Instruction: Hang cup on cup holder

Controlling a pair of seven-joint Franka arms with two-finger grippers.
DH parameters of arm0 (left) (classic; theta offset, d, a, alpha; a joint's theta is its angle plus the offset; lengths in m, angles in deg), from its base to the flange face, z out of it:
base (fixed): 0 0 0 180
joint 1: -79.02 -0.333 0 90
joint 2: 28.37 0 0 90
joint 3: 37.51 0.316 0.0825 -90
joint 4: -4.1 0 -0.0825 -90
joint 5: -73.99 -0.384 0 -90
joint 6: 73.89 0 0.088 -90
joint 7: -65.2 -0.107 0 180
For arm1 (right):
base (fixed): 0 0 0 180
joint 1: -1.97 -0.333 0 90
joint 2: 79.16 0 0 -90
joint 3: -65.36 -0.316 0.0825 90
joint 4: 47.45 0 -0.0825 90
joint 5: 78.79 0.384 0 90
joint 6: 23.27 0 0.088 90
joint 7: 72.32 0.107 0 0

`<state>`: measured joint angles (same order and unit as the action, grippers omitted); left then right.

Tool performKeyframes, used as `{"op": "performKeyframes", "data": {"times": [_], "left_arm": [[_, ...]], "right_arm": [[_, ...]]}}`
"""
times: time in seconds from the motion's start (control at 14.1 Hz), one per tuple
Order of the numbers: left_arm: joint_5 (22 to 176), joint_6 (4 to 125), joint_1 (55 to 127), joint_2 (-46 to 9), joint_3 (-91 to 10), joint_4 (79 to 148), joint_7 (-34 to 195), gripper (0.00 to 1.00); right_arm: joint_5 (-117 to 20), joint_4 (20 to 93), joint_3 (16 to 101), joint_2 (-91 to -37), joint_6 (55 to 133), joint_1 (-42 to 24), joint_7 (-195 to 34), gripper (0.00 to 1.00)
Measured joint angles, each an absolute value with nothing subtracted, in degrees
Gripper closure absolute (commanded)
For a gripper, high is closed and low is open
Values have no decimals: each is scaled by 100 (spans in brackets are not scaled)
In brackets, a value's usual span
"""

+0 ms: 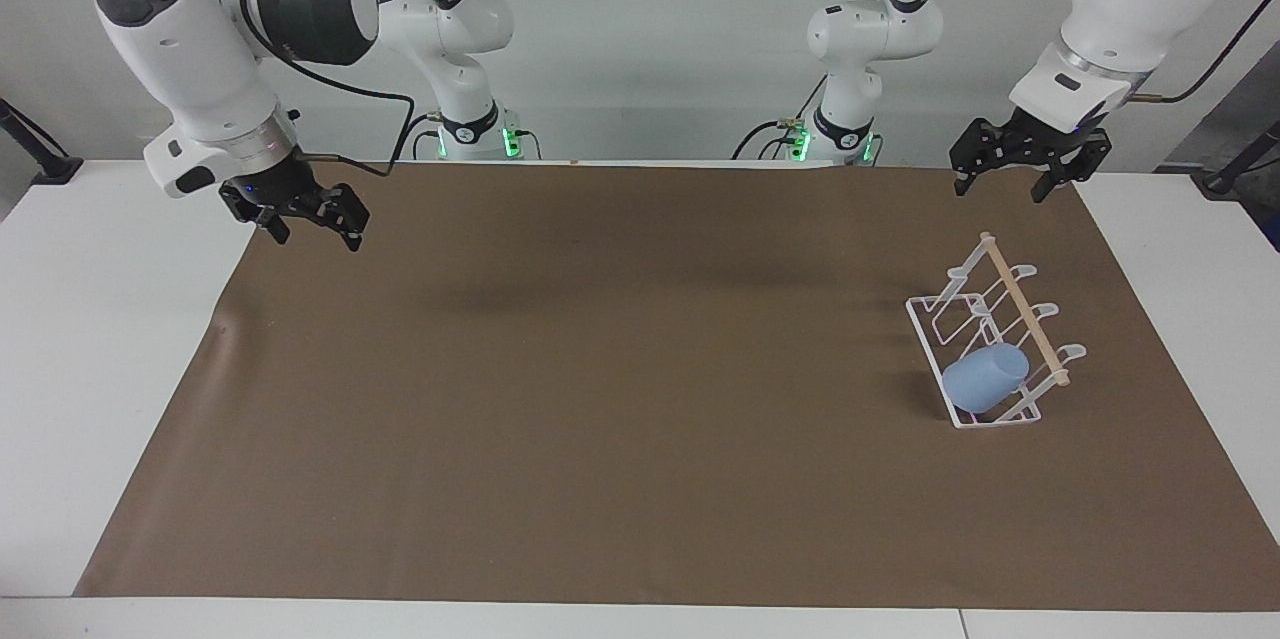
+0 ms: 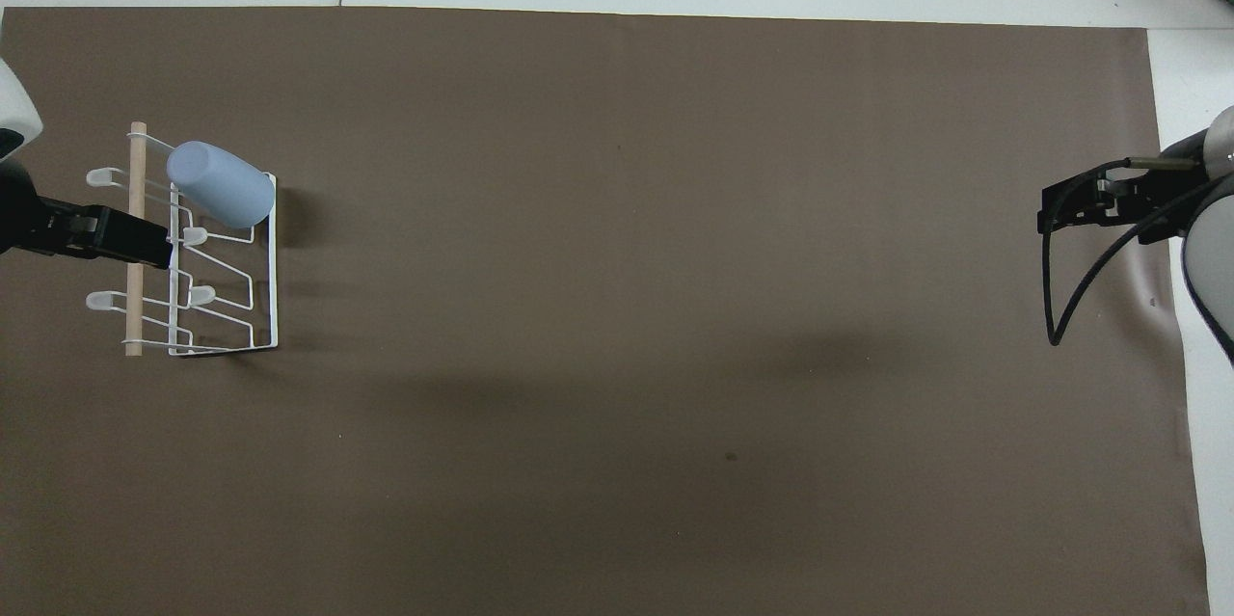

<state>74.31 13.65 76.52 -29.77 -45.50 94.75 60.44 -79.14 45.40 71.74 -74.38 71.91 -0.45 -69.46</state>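
Observation:
The light blue cup (image 1: 985, 377) hangs tilted on a prong of the white wire cup holder (image 1: 925, 321), at the end of the rack farther from the robots. It also shows in the overhead view (image 2: 220, 182), on the cup holder (image 2: 273, 288). The rack stands toward the left arm's end of the table. My left gripper (image 1: 1000, 189) is open and empty, raised in the air and apart from the rack. From above, the left gripper (image 2: 135, 240) covers the wooden dowel (image 2: 136, 308). My right gripper (image 1: 315, 237) is open and empty, raised over the mat's edge at the right arm's end, also seen in the overhead view (image 2: 1056, 211).
A brown mat (image 1: 600, 369) covers most of the white table (image 1: 90, 339). A black cable (image 2: 1060, 308) loops down from the right arm's wrist.

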Motion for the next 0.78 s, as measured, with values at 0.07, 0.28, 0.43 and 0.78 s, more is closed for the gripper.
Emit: {"op": "performKeyframes", "data": {"times": [0.07,0.28,0.43,0.78], "left_arm": [[7431,1365,7652,-2982,-4549,9470,6044,0],[7433,1365,7660,-3001,-4549,9469,6044,0],[7434,1365,7692,-3012,-4549,9470,6044,0],[7434,1357,7721,-3016,-4549,9481,6044,0]], "right_arm": [[-7914,4540,7174,-7438,7191,-49,-6946,0],[-7914,4540,7174,-7438,7191,-62,-6946,0],[-7914,4540,7174,-7438,7191,-62,-6946,0],[-7914,4541,7174,-7438,7344,-62,-6946,0]]}}
